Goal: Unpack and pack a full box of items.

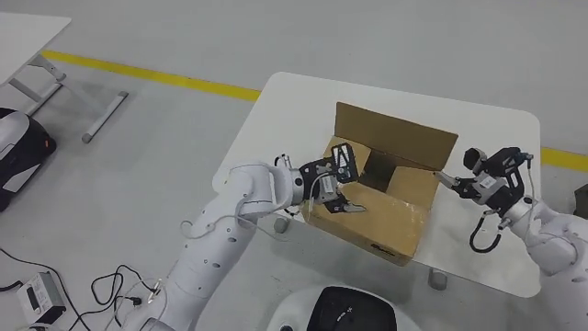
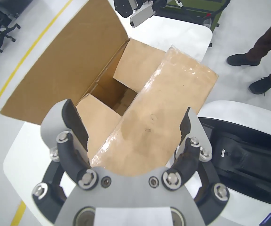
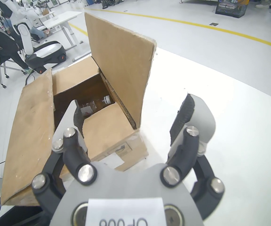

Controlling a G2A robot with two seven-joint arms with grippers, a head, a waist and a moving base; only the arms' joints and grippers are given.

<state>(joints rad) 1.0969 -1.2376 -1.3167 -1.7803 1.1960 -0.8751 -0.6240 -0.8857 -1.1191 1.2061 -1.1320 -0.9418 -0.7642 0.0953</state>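
Observation:
A brown cardboard box (image 1: 381,198) stands in the middle of the white table (image 1: 478,119). Its far flap (image 1: 395,135) stands upright, and the near long flap (image 2: 163,109) is folded most of the way over the top. Both short end flaps lie folded inward. My left gripper (image 2: 128,123) is open above the box's left end, one finger over the end flap and the other over the long flap. My right gripper (image 3: 135,116) is open at the box's right end, one finger over that end flap. Inside, a clear bottle with a white cap (image 3: 106,99) shows dimly.
The table's right part (image 3: 232,109) lies bare beside the box. A person's legs and dark shoes (image 2: 243,59) stand on the floor by the table's near right corner. Another white table (image 1: 23,37) stands away to the left.

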